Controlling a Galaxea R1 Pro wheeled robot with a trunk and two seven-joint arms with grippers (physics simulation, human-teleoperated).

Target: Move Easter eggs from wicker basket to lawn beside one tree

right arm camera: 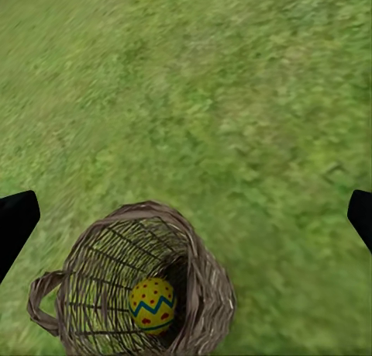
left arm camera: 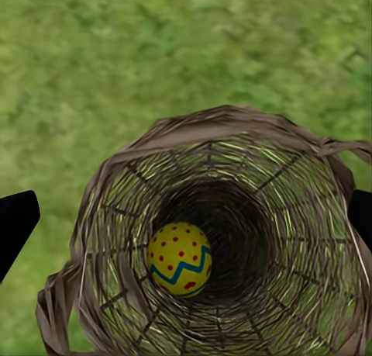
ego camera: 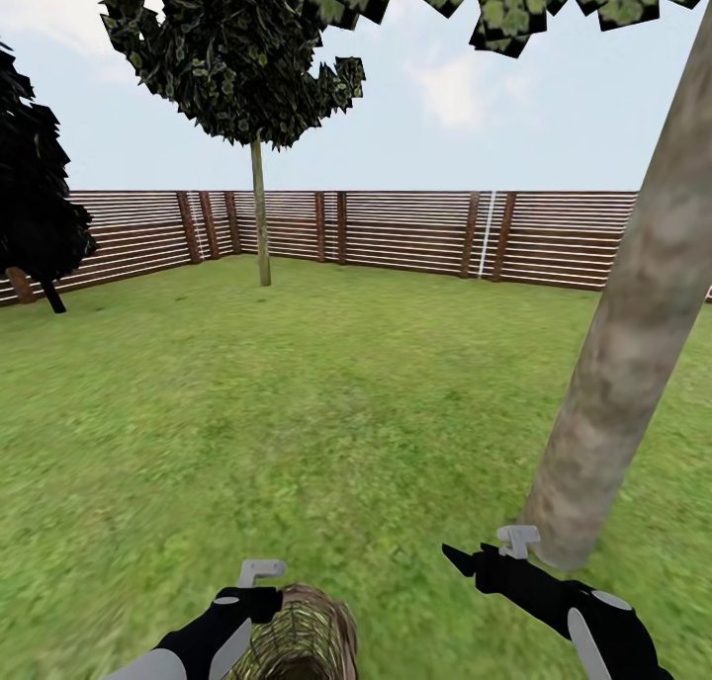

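One Easter egg (left arm camera: pixel 180 258) is visible at the bottom of the wicker basket (left arm camera: pixel 232 139), which stands on the lawn (ego camera: pixel 297 413) near the thick pale trunk of the tree (ego camera: pixel 633 334). I see no eggs on the grass around the trunk, so I cannot tell how many are already placed; the step in hand seems to be taking this egg out of the basket. The left gripper (ego camera: pixel 259 573) hovers above the basket mouth, its dark fingertips (left arm camera: pixel 15 220) spread wide, about as wide as the basket rim looks, and holding nothing. The egg lies deep below and between them, a little off the centre of the basket. The right gripper (ego camera: pixel 489 552) hangs close beside the tree trunk, also wide open and empty. The next move probably calls for lowering the left gripper straight into the basket and closing around the egg without catching the woven wall.
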